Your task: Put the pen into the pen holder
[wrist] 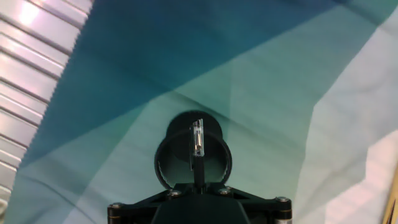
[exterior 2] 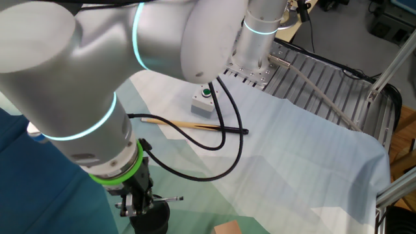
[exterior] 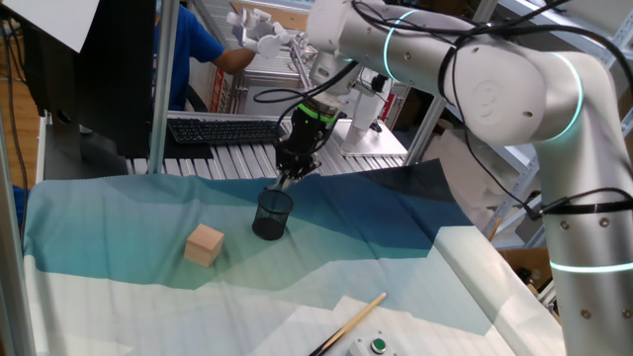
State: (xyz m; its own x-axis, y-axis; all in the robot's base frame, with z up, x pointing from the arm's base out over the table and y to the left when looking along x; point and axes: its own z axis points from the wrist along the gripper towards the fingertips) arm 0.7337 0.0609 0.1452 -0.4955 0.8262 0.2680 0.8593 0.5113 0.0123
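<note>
A table draped in a blue, teal and white cloth (exterior: 119, 247) fills the scene, with a ribbed metal surface (exterior: 227, 155) and a black keyboard (exterior: 223, 129) beyond its far edge. In one fixed view the black mesh pen holder (exterior: 273, 215) stands upright near the middle of the cloth, and a tan wooden block (exterior: 205, 244) sits near it at about 8 o'clock, not touching it. The gripper (exterior: 290, 179) hangs directly over the cup at 12 o'clock, fingers set narrow and pinching the pen (wrist: 197, 144), which is held roughly crosswise. In the hand view the pen shows as a short lengthwise strip, its silvery clip catching light, lined up over the cup's open mouth (wrist: 193, 155); whether its tip has passed below the rim cannot be told. In the other fixed view the gripper (exterior 2: 138, 203) sits just above the cup (exterior 2: 151, 220) at the bottom edge. Well apart, toward 1 o'clock from it, a long tan stick (exterior 2: 188, 125) lies flat on the pale cloth, with a small grey box bearing a green button (exterior 2: 204, 101) just beyond it.
</note>
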